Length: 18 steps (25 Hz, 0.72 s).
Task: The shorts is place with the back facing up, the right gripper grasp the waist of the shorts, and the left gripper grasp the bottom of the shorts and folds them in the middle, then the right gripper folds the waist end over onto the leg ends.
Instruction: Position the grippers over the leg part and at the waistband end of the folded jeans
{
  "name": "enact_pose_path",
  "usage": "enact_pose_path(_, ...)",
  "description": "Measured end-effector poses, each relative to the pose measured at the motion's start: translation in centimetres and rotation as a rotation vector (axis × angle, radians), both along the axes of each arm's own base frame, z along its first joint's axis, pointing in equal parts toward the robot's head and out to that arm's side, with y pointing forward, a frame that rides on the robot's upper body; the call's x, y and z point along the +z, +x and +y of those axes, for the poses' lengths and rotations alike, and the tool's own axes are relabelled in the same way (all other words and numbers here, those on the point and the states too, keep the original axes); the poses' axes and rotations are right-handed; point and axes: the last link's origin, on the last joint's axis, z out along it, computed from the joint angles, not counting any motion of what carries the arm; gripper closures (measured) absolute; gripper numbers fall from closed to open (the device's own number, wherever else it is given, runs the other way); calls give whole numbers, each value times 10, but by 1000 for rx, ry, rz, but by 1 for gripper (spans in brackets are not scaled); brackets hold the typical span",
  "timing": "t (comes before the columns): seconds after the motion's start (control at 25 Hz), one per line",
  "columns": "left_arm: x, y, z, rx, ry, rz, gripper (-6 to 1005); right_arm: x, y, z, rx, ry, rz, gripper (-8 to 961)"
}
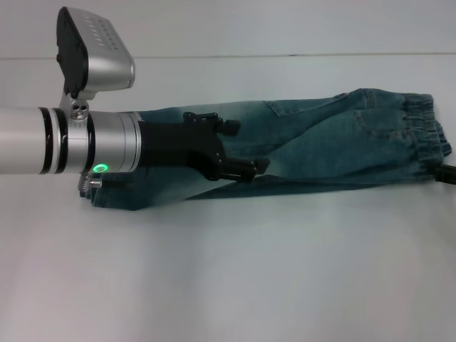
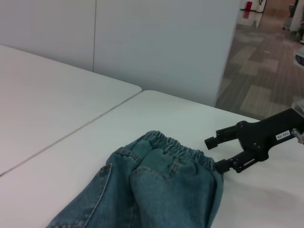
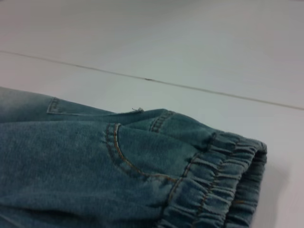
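Observation:
The denim shorts (image 1: 320, 142) lie doubled lengthwise on the white table (image 1: 228, 271), one half stacked on the other. The ruffled waist (image 1: 427, 128) points right in the head view, and the leg ends (image 1: 117, 199) lie at the left, partly hidden under my left arm. My left gripper (image 1: 248, 147) hovers over the middle of the shorts, open and holding nothing. Only a black tip of my right gripper (image 1: 447, 174) shows at the head view's right edge. The left wrist view shows the right gripper (image 2: 216, 154) open just beside the waist (image 2: 180, 152), with nothing between its fingers. A back pocket (image 3: 137, 156) shows near the waist.
A seam (image 1: 285, 55) between two tabletops runs behind the shorts. A white partition wall (image 2: 166, 42) stands past the table's far edge, with carpeted floor (image 2: 266, 71) beyond. Bare white table surface (image 1: 228, 285) stretches in front of the shorts.

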Motion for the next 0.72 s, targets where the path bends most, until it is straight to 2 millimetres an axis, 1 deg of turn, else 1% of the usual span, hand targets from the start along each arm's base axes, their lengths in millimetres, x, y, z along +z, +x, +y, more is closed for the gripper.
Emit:
enact_pose_path(0.36, 0, -2, -3, 7, -9, -7, 95, -5, -8, 13, -12, -69, -38, 18)
enact_pose_path(0.72, -1, -4, -5, 17, -11, -17, 103, -2, -9, 20, -26, -72, -39, 18)
